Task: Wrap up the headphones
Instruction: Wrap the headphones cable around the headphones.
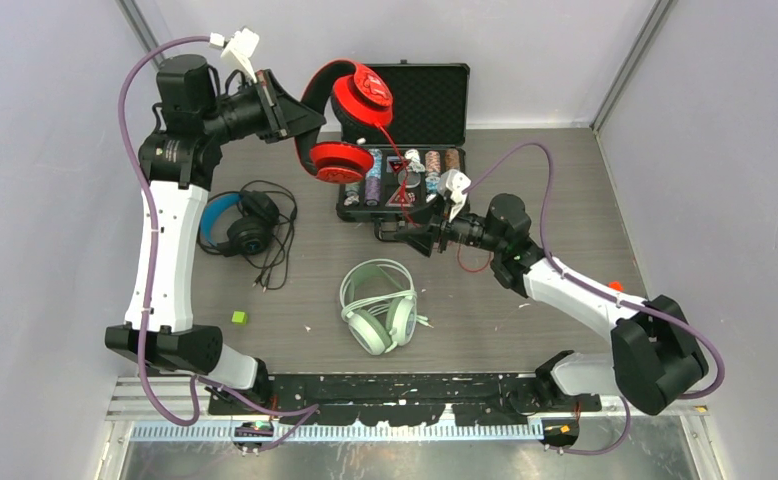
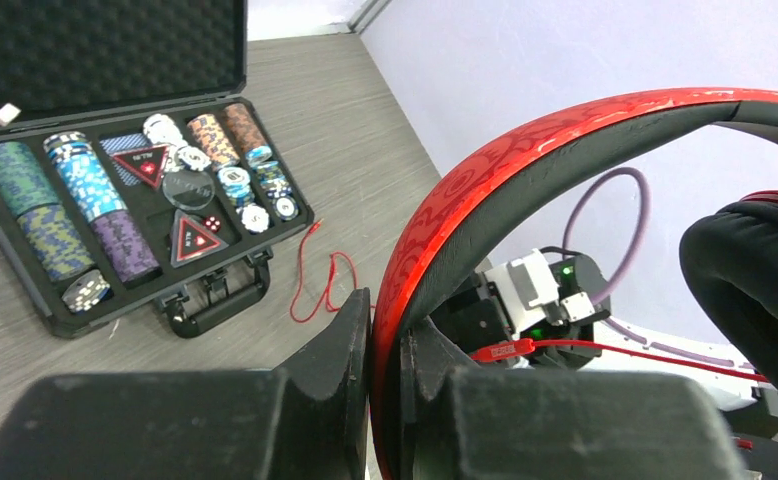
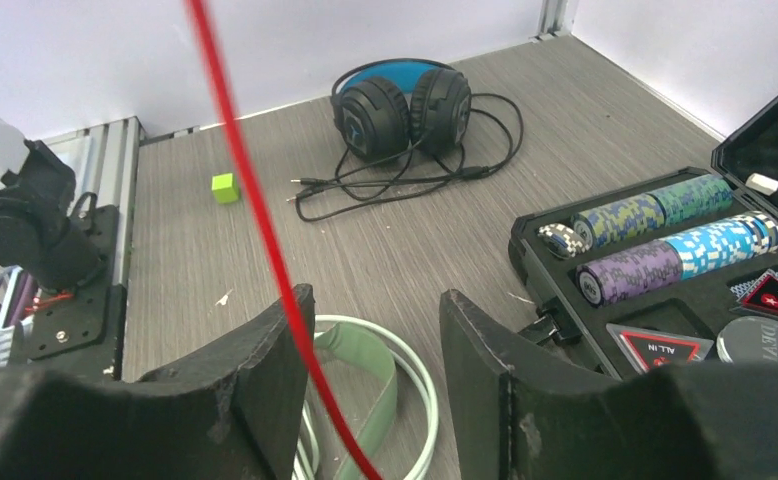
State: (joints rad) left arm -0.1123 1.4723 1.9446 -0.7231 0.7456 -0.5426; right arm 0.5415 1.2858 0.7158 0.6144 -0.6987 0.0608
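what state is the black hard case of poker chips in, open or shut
Open: the black hard case has its foam-lined lid standing up at the back, and the poker chips inside lie exposed.

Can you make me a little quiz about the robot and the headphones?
1. True or false: the left end effector is shut on the headband of the red headphones.
2. Which pair has blue inside its headband? A: red headphones. B: black headphones. C: mint-green headphones.
3. Fill in the word: the fingers of the right end effector stand ____, with the red cable hanging past them.

Key: 1 true; 2 B; 3 open.
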